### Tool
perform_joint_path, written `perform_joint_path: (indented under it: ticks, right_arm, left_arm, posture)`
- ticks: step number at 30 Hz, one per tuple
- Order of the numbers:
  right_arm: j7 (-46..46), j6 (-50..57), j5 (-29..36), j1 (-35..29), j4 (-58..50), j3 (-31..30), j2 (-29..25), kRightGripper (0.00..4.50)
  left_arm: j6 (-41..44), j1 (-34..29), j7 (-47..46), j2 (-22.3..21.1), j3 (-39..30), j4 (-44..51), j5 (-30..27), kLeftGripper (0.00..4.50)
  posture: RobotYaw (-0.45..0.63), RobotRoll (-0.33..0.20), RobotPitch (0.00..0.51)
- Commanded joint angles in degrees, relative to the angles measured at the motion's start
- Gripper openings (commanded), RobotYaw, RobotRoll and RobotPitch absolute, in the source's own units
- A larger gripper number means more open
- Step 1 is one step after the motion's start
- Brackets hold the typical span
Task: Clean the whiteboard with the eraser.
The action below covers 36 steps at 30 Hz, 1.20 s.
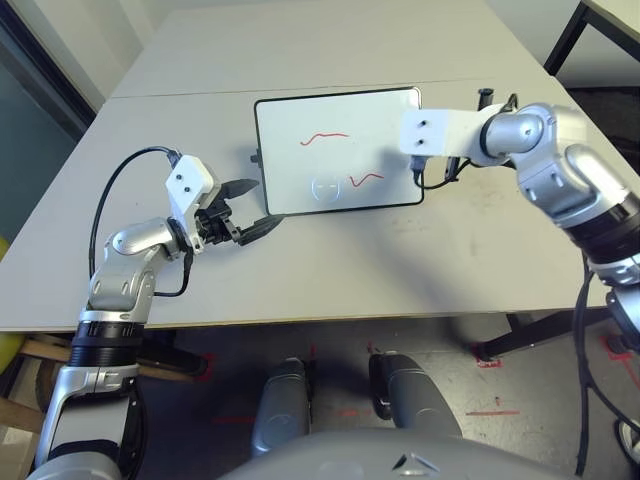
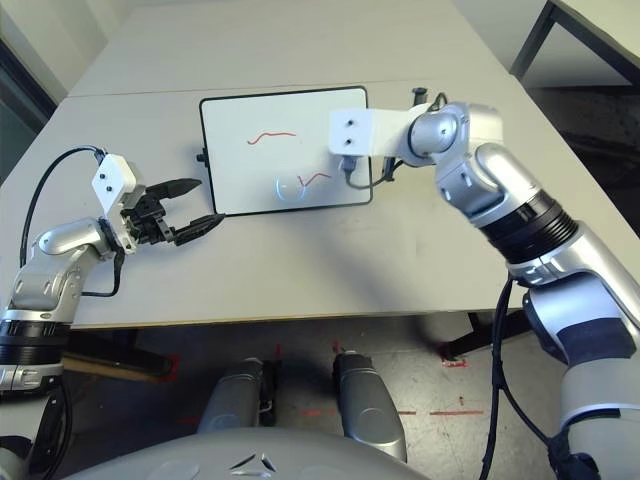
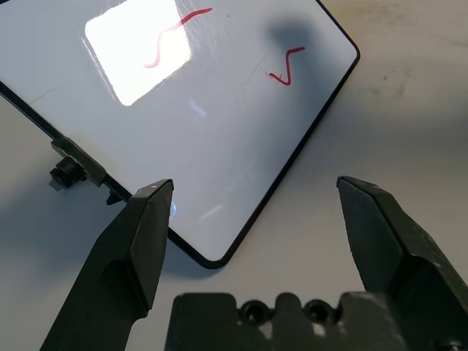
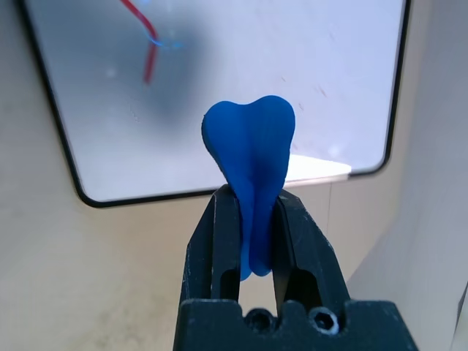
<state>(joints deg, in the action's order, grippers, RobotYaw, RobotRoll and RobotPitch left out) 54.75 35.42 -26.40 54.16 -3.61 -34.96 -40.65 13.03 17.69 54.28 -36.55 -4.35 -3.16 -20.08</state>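
The whiteboard (image 1: 335,150) lies flat in the middle of the table, black-framed, with two red squiggles (image 1: 325,137) on it. My right wrist (image 1: 430,132) hangs over the board's right edge. In the right wrist view my right gripper (image 4: 252,197) is shut on the blue eraser (image 4: 250,146), which sticks out past the fingertips above an edge of the whiteboard (image 4: 219,80). My left gripper (image 1: 255,208) is open and holds nothing. It sits just off the board's near left corner, with one fingertip (image 3: 157,191) over the frame's edge.
A small dark knob (image 3: 66,172) juts from the board's left side. A seam (image 1: 200,92) crosses the table behind the board. Another table's black leg (image 1: 565,35) stands at the far right. The table's front edge (image 1: 300,322) runs close below my arms.
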Motion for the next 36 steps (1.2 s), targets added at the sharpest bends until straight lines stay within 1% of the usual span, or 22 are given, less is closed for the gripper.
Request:
perform_joint_path:
  ticks: [1,13,20,27,29,36]
  right_arm:
    - [1.8,1.8,-2.6,-1.7,-1.4,-1.3,1.3,0.40]
    - [-1.3,-0.8,-9.1,-2.9,7.2,-1.5,7.6,0.40]
    - [-2.4,-3.5,-10.8,-2.4,12.5,-1.5,11.0,0.40]
    - [-3.0,-6.2,-12.2,-1.7,17.1,-1.3,12.8,0.40]
    - [-3.4,-6.7,-12.6,-1.4,18.5,-1.5,13.9,0.40]
    - [-4.0,-7.8,-13.8,-1.0,20.4,-1.5,17.0,0.40]
  left_arm:
    - [0.2,0.0,-0.1,-0.2,0.6,0.2,0.7,4.50]
    - [-0.2,0.7,-0.2,-0.2,1.1,0.4,1.4,4.50]
    - [-1.0,1.0,-0.2,-0.8,0.3,-0.8,1.7,4.50]
    - [-1.1,1.1,0.1,-1.3,0.1,-1.1,1.6,4.50]
    - [-1.1,1.4,0.2,-1.5,0.0,-1.2,1.5,4.50]
    - [-1.2,2.0,0.4,-2.0,0.1,-1.9,1.6,4.50]
  posture:
    - [-0.08,0.000,0.082]
    - [-0.08,0.000,0.084]
    - [-0.07,0.000,0.087]
    - [-0.07,0.000,0.087]
    - [-0.07,0.000,0.094]
    - [-0.06,0.000,0.098]
